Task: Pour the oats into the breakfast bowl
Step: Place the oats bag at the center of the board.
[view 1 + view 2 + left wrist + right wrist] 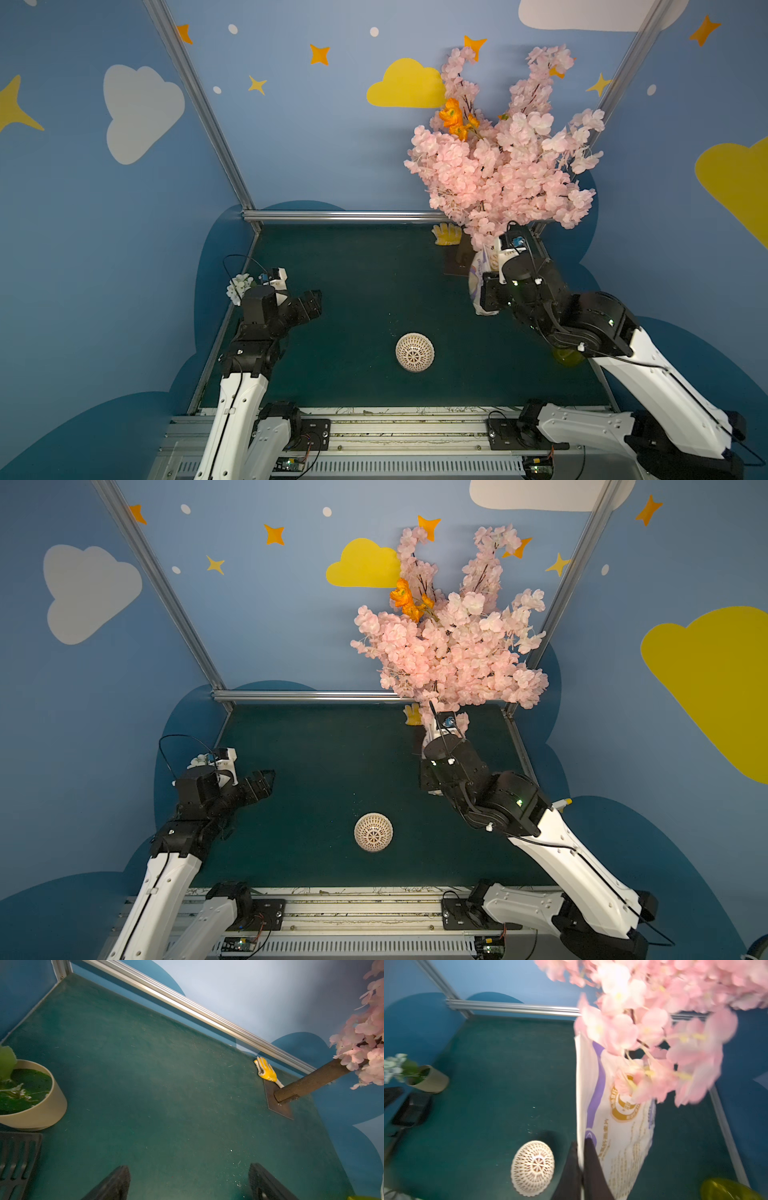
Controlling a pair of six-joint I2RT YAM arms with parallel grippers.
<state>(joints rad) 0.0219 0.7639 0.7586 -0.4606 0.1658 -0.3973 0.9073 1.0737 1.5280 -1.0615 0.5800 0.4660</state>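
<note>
Clamping oats bag by its edge in right jaws, up against pink blossoms. Left jaws wide, empty. Breakfast bowl on tabletop, apart from bag.

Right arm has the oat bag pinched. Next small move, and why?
Probably carry the oat bag over the breakfast bowl. The right gripper is shut on the bag's edge, but the bag hangs against the pink blossoms, off to the side of the bowl, so nothing can pour yet. The left gripper is open and empty.
</note>
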